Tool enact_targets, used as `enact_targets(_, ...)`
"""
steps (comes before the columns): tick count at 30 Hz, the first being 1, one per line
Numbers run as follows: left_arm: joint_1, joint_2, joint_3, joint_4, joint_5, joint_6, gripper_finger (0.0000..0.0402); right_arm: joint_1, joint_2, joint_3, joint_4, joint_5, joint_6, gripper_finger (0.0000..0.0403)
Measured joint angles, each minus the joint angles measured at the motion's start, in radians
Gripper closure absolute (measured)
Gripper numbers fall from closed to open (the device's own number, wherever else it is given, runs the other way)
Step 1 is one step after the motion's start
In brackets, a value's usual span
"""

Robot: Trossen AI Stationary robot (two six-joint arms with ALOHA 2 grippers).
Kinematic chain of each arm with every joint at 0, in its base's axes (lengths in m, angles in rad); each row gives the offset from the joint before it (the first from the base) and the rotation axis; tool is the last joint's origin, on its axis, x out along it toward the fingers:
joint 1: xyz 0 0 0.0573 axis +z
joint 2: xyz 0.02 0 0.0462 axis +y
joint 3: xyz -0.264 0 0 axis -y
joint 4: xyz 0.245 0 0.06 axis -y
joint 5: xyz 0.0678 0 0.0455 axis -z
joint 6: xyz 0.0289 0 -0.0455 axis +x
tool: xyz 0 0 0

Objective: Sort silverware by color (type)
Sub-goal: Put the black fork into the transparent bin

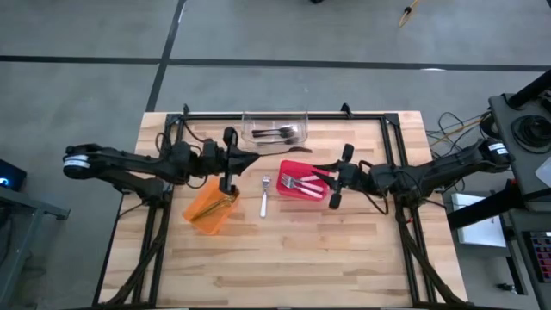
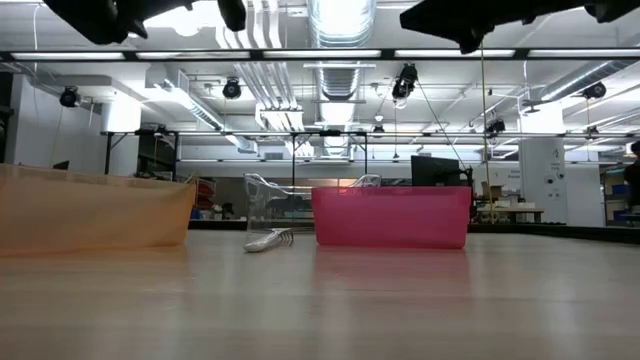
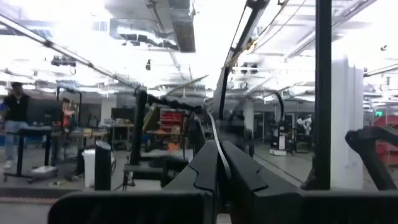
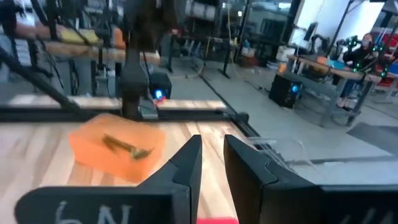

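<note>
Silver metal fork [image 1: 265, 197] flat on wooden surface [image 1: 344, 250] between orange plastic bin [image 1: 209, 207] and red plastic bin [image 1: 300, 181]; left claw [image 1: 250, 158] closed on a dark, thin utensil; right claw [image 1: 319, 171] over red bin, fingers narrowly apart, empty.

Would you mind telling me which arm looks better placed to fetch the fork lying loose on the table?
Probably the right: the left's shut gripper hangs close to the fork, between the orange bin and red bin, but already holds a dark utensil. The right gripper sits across the red bin.
</note>
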Motion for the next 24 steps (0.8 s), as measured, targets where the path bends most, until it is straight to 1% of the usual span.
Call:
enact_targets(2,-0.004,0.031,-0.005,0.036,0.001,-0.006,0.0402,0.0,0.007,-0.007,0.073,-0.032,0.0,0.0335)
enact_targets(5,-0.012,0.081,-0.002,0.089,0.001,-0.007,0.0402,0.0,0.008,-0.007,0.125,-0.085,-0.016,0.0314)
enact_targets(12,-0.018,0.202,0.056,0.154,0.048,-0.027,0.0402,0.0,0.004,0.052,0.125,-0.102,-0.026,0.0249)
enact_targets(16,-0.019,0.259,0.097,0.153,0.053,-0.027,0.0402,0.0,0.003,0.088,0.124,-0.191,-0.035,0.0219)
enact_targets(19,-0.019,0.293,0.126,0.156,0.096,-0.032,0.0402,0.0,0.003,0.109,0.124,-0.2,-0.041,0.0208)
enact_targets(22,-0.019,0.314,0.145,0.156,0.126,-0.046,0.0402,0.0,0.003,0.121,0.124,-0.199,-0.061,0.0207)
enact_targets(24,-0.019,0.32,0.151,0.157,0.128,-0.048,0.0402,0.0,0.002,0.125,0.125,-0.207,-0.075,0.0209)
